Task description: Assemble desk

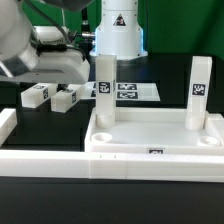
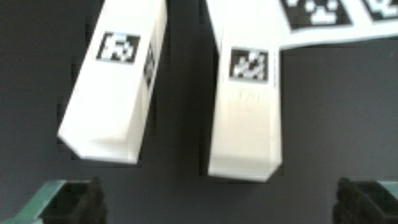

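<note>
Two white plastic block legs (image 2: pixel 116 85) are lying side by side on black tabletop (image 1: pixel 50 130); gripper (image 2: pixel 217 205) is hovering above, fingers spread apart.

desk top (image 1: pixel 160 138): white plastic, smooth, with a soft sheen along the raised rim
standing legs (image 1: pixel 105 88), (image 1: pixel 200 92): white plastic, smooth, satin rather than glossy
loose legs (image 2: pixel 116 90), (image 2: pixel 249 105): the same white plastic, with plain, even faces
tags (image 2: pixel 118 48): black-and-white print, flat and matt
marker board (image 1: pixel 135 92): thin white sheet, matt, printed
border rail (image 1: pixel 40 162): white plastic, smooth
table (image 1: pixel 60 205): black, matt
robot arm (image 1: pixel 40 50): white and grey shell, glossy with bright highlights
gripper fingers (image 2: pixel 71 198): dark and dull, perhaps rubber or plastic; too blurred to tell
</note>
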